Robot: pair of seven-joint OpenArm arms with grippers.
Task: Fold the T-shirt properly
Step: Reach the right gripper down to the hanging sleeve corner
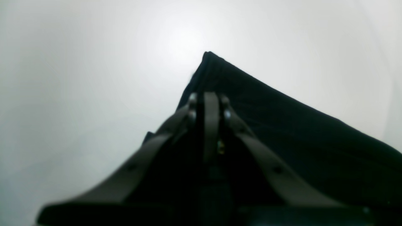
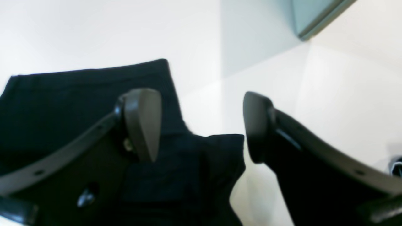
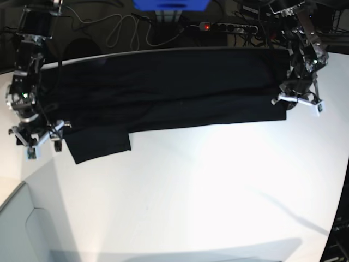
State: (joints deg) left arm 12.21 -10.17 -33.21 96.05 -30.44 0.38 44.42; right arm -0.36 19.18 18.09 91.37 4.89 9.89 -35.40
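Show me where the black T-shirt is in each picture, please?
Left wrist: the T-shirt fills the lower right, one corner pointing up, under the shut left gripper.
Right wrist: it lies lower left, below the open right gripper.
Base: it stretches across the top, with a sleeve hanging down at left.
Shared landmark: the white table, in every view.
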